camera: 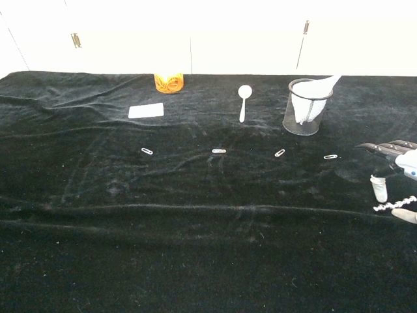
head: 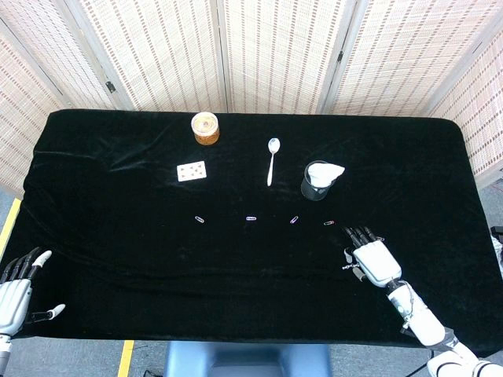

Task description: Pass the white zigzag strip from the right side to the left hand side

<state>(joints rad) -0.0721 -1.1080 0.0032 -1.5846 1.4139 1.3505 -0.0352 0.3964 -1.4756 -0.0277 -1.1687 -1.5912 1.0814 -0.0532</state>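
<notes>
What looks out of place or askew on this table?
Little stands out. The black cloth is rumpled, with long ridges across the near half. White material pokes over the mesh cup rim. The right hand is open around the white zigzag strip on the cloth.

A spoon (head: 271, 159) lies between a card (head: 191, 170) on its left and a mesh cup (head: 317, 184) on its right; paperclips (head: 251, 218) line up in front.

Our right hand (head: 372, 260) has a smooth white shell across its back and slim black fingers (camera: 376, 148). A white, segmented forearm (head: 418, 315) runs behind it. Our left hand (head: 16, 292) matches: pale grey-white body, black fingers with white tips.
</notes>
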